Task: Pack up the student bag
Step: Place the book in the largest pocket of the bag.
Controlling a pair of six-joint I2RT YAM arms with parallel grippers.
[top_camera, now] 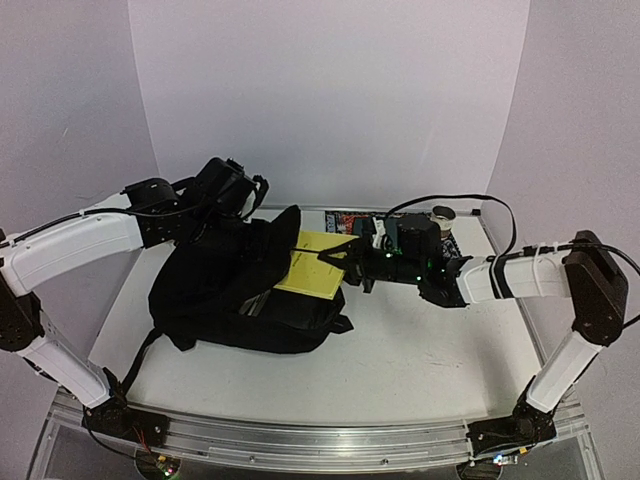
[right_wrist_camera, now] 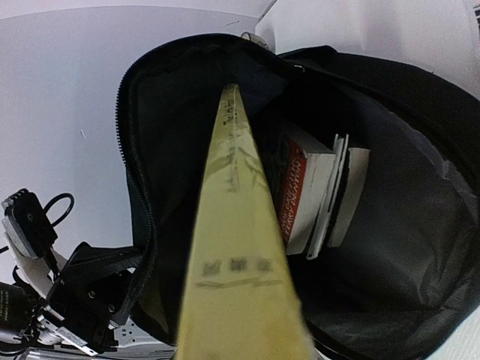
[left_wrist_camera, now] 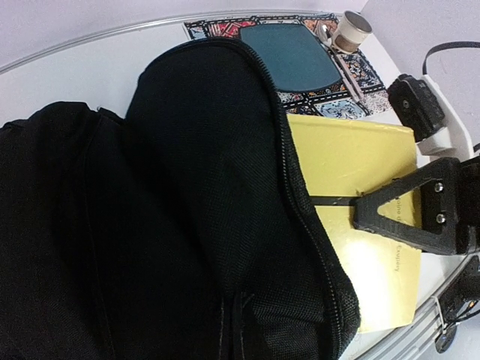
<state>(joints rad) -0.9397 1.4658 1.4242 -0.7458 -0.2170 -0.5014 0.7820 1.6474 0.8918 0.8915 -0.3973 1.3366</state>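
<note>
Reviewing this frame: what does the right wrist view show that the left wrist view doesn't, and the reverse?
Only the right wrist view: the inside of the student bag, with books already in it. Only the left wrist view: a cup, a patterned mat and the right gripper clamped on the yellow book. Both: the bag and that book at its opening.

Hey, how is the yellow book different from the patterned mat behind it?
The yellow book is plain; the patterned mat has a busy colourful design around a dark teal plate. The yellow book is gripped by the right pincer, partway into the bag; the patterned mat lies flat on the table, ungripped. Both are rectangular.
</note>
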